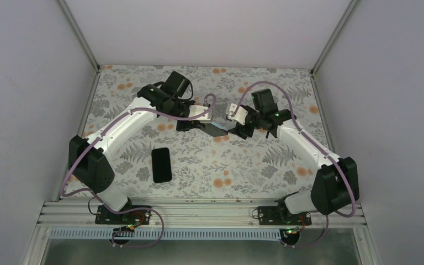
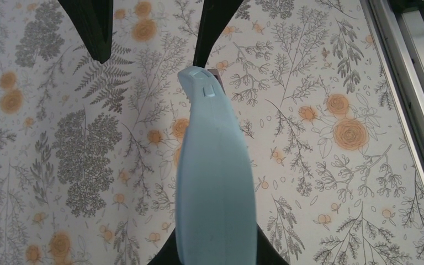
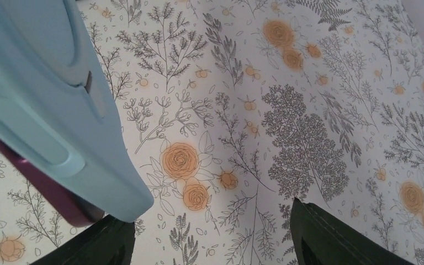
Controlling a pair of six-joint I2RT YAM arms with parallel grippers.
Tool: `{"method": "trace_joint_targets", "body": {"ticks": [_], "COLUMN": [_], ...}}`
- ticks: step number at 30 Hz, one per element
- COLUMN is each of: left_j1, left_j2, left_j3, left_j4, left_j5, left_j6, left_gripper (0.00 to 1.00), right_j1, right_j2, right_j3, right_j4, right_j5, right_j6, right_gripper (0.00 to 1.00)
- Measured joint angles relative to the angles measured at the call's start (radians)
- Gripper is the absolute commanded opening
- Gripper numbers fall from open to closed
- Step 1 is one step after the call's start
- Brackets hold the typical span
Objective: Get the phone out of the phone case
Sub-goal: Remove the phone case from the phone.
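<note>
A light blue phone case hangs in the air between the two grippers, above the middle of the table. My left gripper is shut on one end of it; the case fills that wrist view between the fingers. A dark purple phone edge shows under the case's corner in the right wrist view. My right gripper is open at the case's other end, and the case corner lies beside its left finger. The right gripper holds nothing.
A flat black phone-shaped slab lies on the floral tablecloth, near the left arm. White walls enclose the table on the left, back and right. A metal rail runs along the near edge.
</note>
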Motion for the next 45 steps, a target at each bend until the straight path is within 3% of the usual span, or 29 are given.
{"method": "trace_joint_targets", "body": {"ticks": [5,10,24,27,29,31,35,36,38,39,41,45], "left_j1": [0.001,0.001,-0.007,-0.007,-0.007,-0.006,-0.005,-0.005,-0.009,-0.010,-0.011,-0.006], "left_j2": [0.005,0.008,-0.040,-0.045,-0.043,-0.042,-0.043,-0.044,-0.048,-0.050,-0.059,-0.100], "left_j3": [0.011,0.039,0.020,0.017,0.017,0.017,0.017,0.016,0.014,0.013,0.012,0.012], "left_j4": [0.006,-0.021,-0.049,-0.054,-0.053,-0.041,-0.034,-0.014,0.072,0.121,0.195,0.320], "left_j5": [0.001,0.034,0.045,0.021,0.002,-0.022,-0.048,-0.053,-0.040,-0.031,-0.023,-0.048], "left_j6": [0.000,-0.005,-0.115,-0.156,-0.179,-0.200,-0.214,-0.215,-0.202,-0.198,-0.196,-0.182], "left_gripper": [0.02,0.02,0.02,0.02,0.02,0.04,0.30,0.44,0.83,0.93,1.00,1.00], "right_j1": [0.000,0.006,0.032,0.032,0.033,0.036,0.043,0.043,0.045,0.044,0.037,-0.027], "right_j2": [0.045,0.071,0.179,0.239,0.261,0.268,0.268,0.268,0.268,0.268,0.267,0.267], "right_j3": [0.072,0.148,0.222,0.255,0.266,0.271,0.277,0.274,0.269,0.269,0.269,0.287], "right_j4": [-0.048,-0.137,-0.188,-0.211,-0.227,-0.239,-0.257,-0.256,-0.238,-0.233,-0.244,-0.300], "right_j5": [-0.029,-0.140,-0.439,-0.501,-0.524,-0.534,-0.529,-0.538,-0.574,-0.599,-0.640,-0.721], "right_j6": [0.016,0.000,-0.019,-0.052,-0.069,-0.080,-0.088,-0.084,-0.055,-0.047,-0.048,-0.056], "right_gripper": [0.73,0.71,0.63,0.45,0.22,0.06,0.04,0.03,0.03,0.03,0.04,0.04]}}
